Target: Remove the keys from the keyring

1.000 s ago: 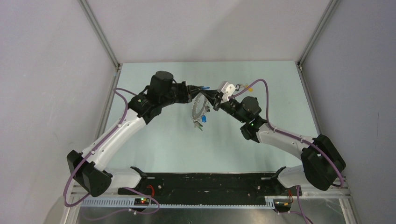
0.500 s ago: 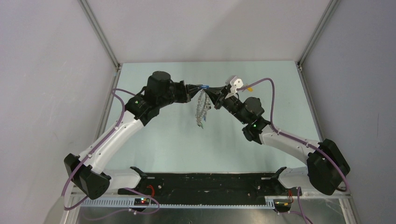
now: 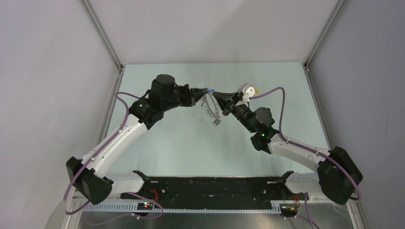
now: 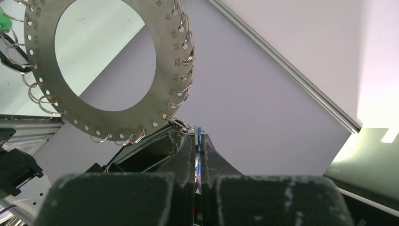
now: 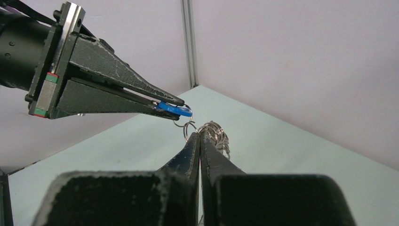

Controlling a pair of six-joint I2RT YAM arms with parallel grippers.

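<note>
The keyring [image 3: 212,109], a flat silvery disc with numbered holes and small wire rings round its rim [image 4: 170,49], hangs in the air between both arms, well above the table. My left gripper [image 3: 204,91] is shut on a blue-headed key [image 5: 175,109], seen edge-on between its jaws [image 4: 198,139]. That key hangs by a small ring from the disc's rim. My right gripper [image 5: 199,136] is shut on the keyring's rim just below it [image 3: 216,97]. At the far edge of the left wrist view a green key head [image 4: 3,21] shows. A black-headed key shows beside it.
A pale green table [image 3: 167,143] lies below, boxed in by grey walls and aluminium corner posts [image 5: 188,42]. The two arms meet at the table's far middle. A purple cable [image 3: 277,95] loops off the right wrist.
The right wrist has swung right, turning the keyring from nearly face-on to edge-on in the top view. The left gripper has kept its hold on the blue key.
</note>
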